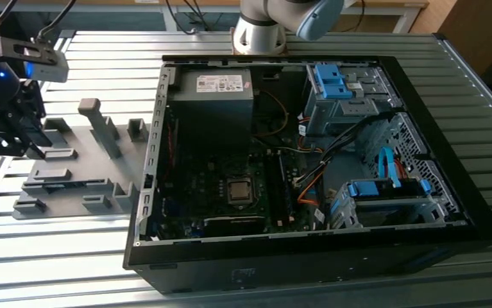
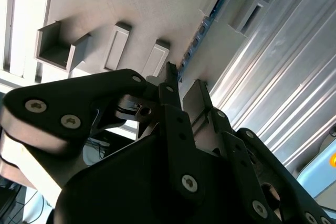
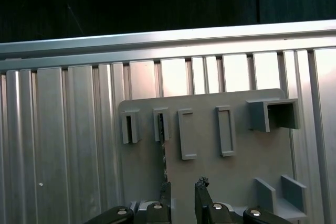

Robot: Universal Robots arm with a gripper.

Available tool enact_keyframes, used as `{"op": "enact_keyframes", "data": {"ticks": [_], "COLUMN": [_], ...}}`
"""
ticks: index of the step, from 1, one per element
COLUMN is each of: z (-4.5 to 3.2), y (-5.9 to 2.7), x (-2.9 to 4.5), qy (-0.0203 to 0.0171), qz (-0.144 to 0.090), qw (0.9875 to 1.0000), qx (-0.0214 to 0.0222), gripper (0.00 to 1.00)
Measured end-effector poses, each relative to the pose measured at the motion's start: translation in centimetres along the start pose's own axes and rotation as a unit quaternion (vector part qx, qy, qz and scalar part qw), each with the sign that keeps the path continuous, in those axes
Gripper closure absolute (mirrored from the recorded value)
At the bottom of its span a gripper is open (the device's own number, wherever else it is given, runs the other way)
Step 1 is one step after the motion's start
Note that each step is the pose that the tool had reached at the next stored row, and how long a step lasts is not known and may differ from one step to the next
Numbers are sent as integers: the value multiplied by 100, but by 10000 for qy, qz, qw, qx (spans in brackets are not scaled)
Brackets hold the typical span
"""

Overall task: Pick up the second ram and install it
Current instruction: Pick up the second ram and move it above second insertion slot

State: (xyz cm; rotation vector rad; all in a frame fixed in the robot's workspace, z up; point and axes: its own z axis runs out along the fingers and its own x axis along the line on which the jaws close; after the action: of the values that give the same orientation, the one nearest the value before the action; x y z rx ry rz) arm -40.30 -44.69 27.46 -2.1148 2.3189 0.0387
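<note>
Exterior view: the gripper (image 1: 28,146), partly cut off at the exterior view's left, hangs over a grey holder tray (image 1: 79,184). Second wrist view: fingers (image 2: 169,93) spread, pinching nothing; the second ram (image 2: 196,43) stands on edge in the tray, just off one fingertip. First wrist view: the ram is a faint sliver; ribbed table (image 3: 63,129) surrounds the tray.

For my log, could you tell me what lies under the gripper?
Under the gripper: the second ram, on edge in the grey holder, which hides its lower edge.

The exterior view overlooks the ribbed aluminium table (image 1: 66,260); both wrist views, behind the hand (image 3: 182,188), closely face its grey slotted tray (image 3: 205,145) (image 2: 157,3).
</note>
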Motion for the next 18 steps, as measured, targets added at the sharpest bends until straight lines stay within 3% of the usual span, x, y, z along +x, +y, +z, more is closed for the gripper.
{"op": "enact_keyframes", "data": {"ticks": [18], "z": [147], "y": [-9], "x": [65], "qy": [-1], "qz": [0], "qw": [10000], "qx": [10], "gripper": [68]}}
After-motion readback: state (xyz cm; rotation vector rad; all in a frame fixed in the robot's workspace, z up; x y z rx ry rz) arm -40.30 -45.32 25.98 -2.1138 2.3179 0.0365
